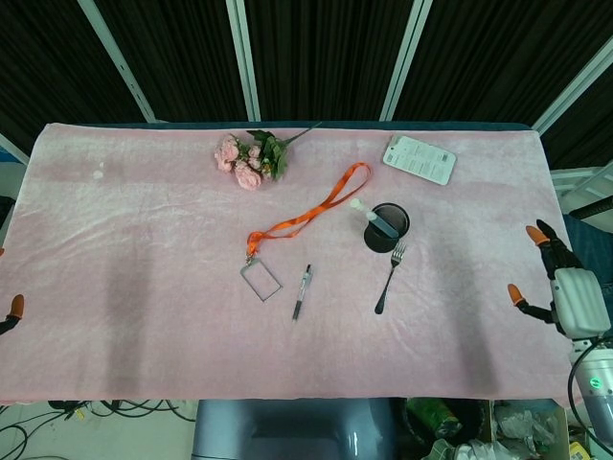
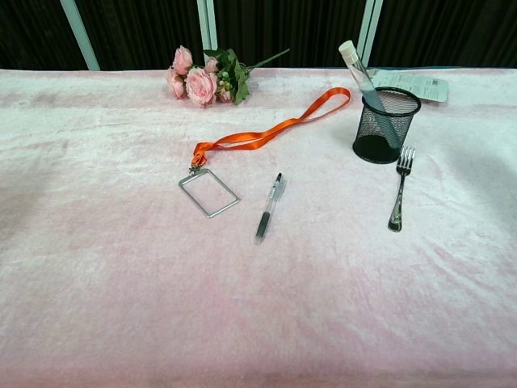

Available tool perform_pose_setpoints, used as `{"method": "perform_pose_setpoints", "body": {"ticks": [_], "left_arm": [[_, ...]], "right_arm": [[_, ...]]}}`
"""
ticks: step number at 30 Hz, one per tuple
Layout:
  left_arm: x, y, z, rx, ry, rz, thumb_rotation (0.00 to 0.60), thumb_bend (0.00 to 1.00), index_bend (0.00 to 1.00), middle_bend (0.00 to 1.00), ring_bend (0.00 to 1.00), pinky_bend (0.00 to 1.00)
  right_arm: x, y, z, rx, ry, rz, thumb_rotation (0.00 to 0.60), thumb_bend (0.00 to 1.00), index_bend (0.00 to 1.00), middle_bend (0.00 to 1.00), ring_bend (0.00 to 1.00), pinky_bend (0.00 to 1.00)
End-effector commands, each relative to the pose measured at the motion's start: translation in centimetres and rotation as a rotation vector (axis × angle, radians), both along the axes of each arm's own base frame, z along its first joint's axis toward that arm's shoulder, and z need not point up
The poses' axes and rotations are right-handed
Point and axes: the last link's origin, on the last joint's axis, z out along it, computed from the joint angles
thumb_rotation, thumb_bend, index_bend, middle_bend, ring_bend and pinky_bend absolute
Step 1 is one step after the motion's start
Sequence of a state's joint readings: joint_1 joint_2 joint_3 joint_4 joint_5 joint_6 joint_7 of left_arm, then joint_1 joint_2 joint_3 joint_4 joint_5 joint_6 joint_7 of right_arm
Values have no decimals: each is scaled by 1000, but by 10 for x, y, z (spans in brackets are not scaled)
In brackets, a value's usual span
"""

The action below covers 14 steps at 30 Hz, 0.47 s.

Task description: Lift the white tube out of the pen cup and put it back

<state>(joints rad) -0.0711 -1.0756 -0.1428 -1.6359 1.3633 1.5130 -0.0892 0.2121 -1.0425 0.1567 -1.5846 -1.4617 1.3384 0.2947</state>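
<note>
The white tube [image 2: 359, 71] leans to the left inside the black mesh pen cup [image 2: 385, 126], its capped end sticking out above the rim; from the head view the tube [image 1: 372, 218] and cup [image 1: 388, 228] sit right of the table's middle. My right hand [image 1: 560, 286] is at the table's right edge, far from the cup, fingers spread and holding nothing. Only an orange fingertip of my left hand [image 1: 12, 308] shows at the left border of the head view. Neither hand appears in the chest view.
A fork [image 2: 398, 187] lies just in front of the cup. A pen [image 2: 268, 207], an orange lanyard [image 2: 273, 129] with a badge holder [image 2: 208, 191], a pink flower bunch [image 2: 203, 75] and a white card [image 1: 419, 159] lie on the pink cloth.
</note>
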Motion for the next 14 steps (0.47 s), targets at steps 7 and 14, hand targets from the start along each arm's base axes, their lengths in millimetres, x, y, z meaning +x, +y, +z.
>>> {"method": "perform_pose_setpoints", "body": {"ticks": [7,14], "left_arm": [[-5,3,-4,-59,27,71,600,387,141,96,1,55],[-7,7,-4,-50,34,46,600,387,141,98,0,33]], "right_arm": [[-17,55,-16,-59,300,-68,600,267,68,0,103,188],[-16,70,-19,-41,318,-69,600,267,68,0,104,188]]}}
